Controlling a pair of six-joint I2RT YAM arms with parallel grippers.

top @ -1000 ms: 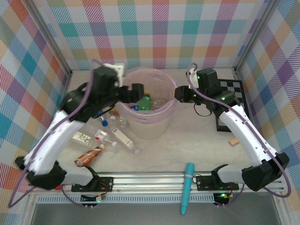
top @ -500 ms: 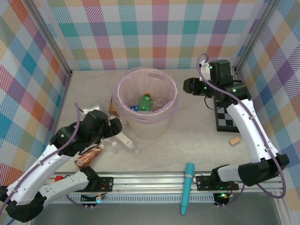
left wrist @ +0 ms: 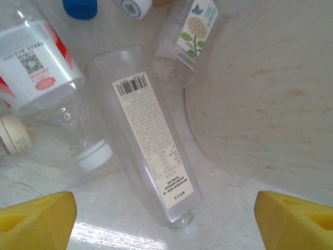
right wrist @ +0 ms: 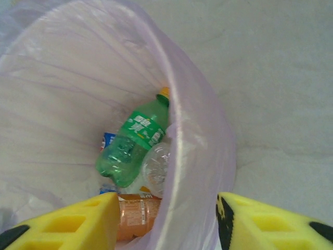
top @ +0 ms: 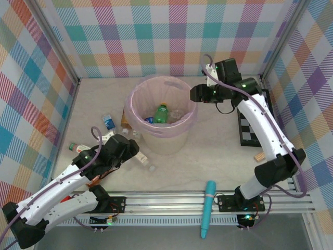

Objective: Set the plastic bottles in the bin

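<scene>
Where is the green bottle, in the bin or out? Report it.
In the bin. The green bottle lies on its side inside the pink-lined bin, atop other bottles.

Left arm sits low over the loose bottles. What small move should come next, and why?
Probably lower the left gripper and close on the clear white-labelled bottle: its fingers stand open and empty, with that bottle lying roughly centred between them, not yet in the bin.
</scene>
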